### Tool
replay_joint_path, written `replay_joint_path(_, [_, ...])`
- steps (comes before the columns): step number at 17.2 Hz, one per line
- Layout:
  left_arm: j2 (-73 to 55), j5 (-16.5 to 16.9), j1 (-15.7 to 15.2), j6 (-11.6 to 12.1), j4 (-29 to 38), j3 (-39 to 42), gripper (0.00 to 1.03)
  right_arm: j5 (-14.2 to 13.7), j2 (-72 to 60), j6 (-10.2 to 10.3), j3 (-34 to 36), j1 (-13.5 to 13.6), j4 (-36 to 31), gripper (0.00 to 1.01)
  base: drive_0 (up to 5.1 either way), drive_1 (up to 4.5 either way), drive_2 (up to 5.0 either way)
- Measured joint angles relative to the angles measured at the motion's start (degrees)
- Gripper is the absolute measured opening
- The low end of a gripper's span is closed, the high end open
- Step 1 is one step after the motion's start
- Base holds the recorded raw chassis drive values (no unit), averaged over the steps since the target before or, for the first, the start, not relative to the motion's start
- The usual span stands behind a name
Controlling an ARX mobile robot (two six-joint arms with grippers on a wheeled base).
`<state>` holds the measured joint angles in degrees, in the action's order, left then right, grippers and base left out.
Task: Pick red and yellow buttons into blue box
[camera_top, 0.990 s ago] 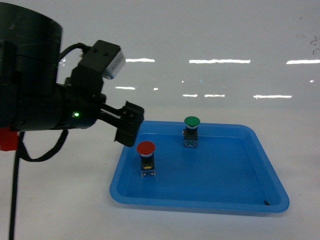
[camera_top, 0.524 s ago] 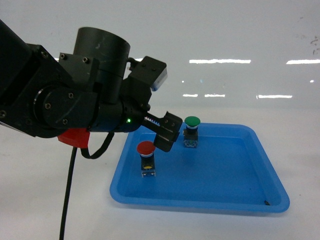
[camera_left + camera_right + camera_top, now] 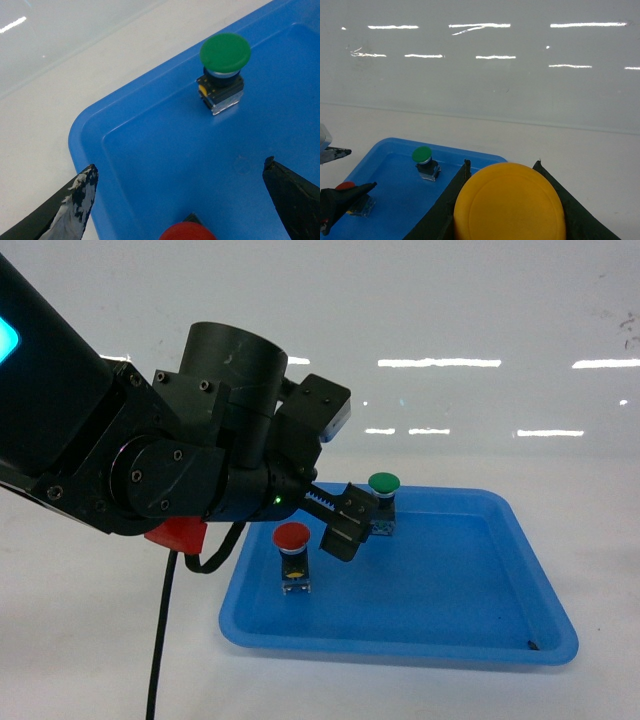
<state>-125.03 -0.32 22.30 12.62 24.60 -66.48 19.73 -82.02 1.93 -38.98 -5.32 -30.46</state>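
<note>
The red button [image 3: 292, 536] stands upright in the left part of the blue box [image 3: 400, 648], a shallow tray. My left gripper [image 3: 350, 523] hangs over the box just right of it, in front of the green button [image 3: 383, 483]. In the left wrist view its fingers [image 3: 82, 192] are spread wide and open with nothing between them; the red cap [image 3: 187, 231] shows at the bottom edge and the green button [image 3: 225, 52] lies ahead. My right gripper [image 3: 502, 165] is shut on the yellow button [image 3: 510, 205], beside the box's right rim [image 3: 485, 159]. It is out of the head view.
The box sits on a white table [image 3: 100, 640] with a glossy white wall [image 3: 450, 320] behind it. A small dark speck [image 3: 533, 645] lies in the box's near right corner. The left arm's bulky body [image 3: 150, 460] and its cable [image 3: 160, 640] fill the left of the head view.
The left arm has swung right, from beyond the box's left rim to over it. Its gripper now sits between the red and green buttons. Both buttons stay put.
</note>
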Motion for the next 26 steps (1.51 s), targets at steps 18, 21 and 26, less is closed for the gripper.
replay_joint_path(18, [-7.56,-2.89,-1.14,2.89,-1.29,-1.46,0.98,0.0,0.0,0.0,0.0,0.0,0.02,0.32,0.0,0.0,0.0])
replay_joint_path(21, [-8.15,-3.96,-1.29,2.95,-3.1,-2.12,0.98,0.0,0.0,0.0,0.0,0.0,0.02,0.32,0.0,0.0,0.0])
replay_joint_path(26, [-8.66,-4.28,-1.4,3.89,-3.43,-2.43,0.89,0.0,0.0,0.0,0.0,0.0,0.02,0.32,0.0,0.0,0.0])
